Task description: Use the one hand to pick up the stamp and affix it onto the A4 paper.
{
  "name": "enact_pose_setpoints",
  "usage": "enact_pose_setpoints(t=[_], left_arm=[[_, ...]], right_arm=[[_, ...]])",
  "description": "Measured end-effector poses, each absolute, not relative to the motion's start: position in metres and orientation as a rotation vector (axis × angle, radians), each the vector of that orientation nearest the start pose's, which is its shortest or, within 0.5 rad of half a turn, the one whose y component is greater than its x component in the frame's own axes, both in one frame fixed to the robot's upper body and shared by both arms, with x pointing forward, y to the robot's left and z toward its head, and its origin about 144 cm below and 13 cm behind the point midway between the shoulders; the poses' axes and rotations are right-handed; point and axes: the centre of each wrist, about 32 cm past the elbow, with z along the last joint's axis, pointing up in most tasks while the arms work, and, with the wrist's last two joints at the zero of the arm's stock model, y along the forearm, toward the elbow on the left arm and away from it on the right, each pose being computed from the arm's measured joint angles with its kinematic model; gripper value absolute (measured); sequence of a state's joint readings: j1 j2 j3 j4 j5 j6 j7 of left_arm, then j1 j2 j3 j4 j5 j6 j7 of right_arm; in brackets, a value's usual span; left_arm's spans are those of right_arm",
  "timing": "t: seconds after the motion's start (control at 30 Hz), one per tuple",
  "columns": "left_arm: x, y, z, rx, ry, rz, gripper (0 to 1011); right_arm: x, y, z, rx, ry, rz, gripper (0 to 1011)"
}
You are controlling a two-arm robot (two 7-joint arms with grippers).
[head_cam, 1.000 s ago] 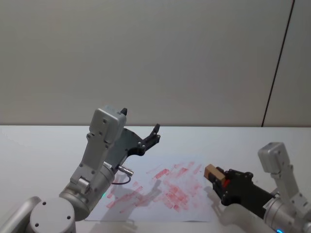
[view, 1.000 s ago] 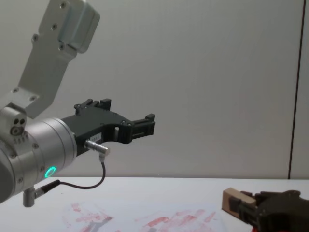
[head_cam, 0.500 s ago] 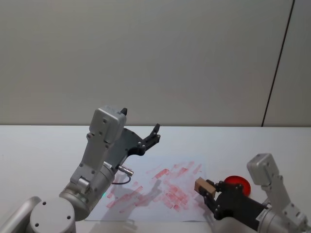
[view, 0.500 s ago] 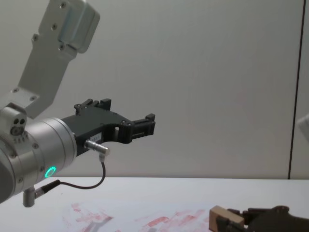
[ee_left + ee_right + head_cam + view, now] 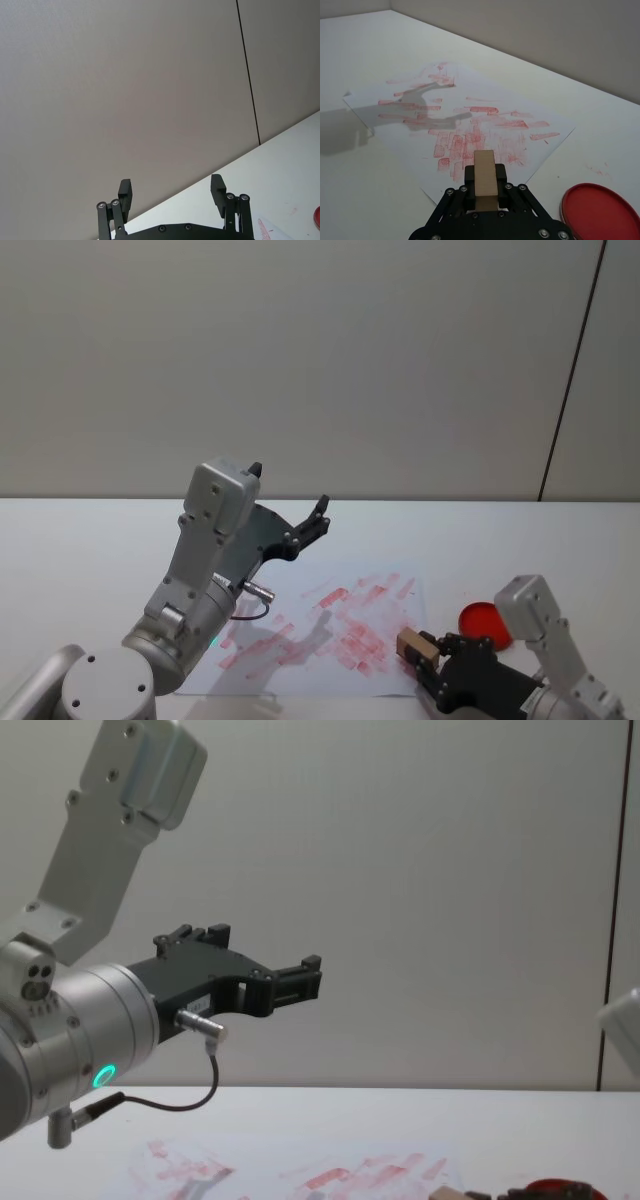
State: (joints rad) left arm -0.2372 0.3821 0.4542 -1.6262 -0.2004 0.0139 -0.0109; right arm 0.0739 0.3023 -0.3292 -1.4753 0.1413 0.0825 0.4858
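We see the right gripper [image 5: 485, 194] clamped tight on the stamp [image 5: 485, 175], the block poking out past its fingertips. Versus 0.5 s ago it sits lower and further back, with the A4 paper [image 5: 420, 125] right under the stamp. The red ink pad [image 5: 600, 210] just to its right is more exposed. The left gripper [image 5: 172, 192], fingers spread, is unmoved, raised well to its left.

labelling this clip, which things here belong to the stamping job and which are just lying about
Job: right gripper, shut on the wooden stamp; A4 paper.
Just there: red ink pad, beside the paper; left gripper, raised, open.
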Motion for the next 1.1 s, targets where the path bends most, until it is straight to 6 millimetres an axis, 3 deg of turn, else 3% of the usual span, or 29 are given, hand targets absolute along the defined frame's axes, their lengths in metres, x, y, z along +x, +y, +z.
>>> enact_pose_setpoints(t=[0.57,1.1], left_arm=[[0.4920,0.1984,1.2044,0.061,-0.268,1.124,1002],[0.4920,0.1984,1.2044,0.061,-0.268,1.124,1002]], right_arm=[[0.4672,-0.2219,1.1119,-0.310,0.050,-0.785,217],[0.4674,-0.2196,1.1178,-0.277,0.050,-0.791,217]])
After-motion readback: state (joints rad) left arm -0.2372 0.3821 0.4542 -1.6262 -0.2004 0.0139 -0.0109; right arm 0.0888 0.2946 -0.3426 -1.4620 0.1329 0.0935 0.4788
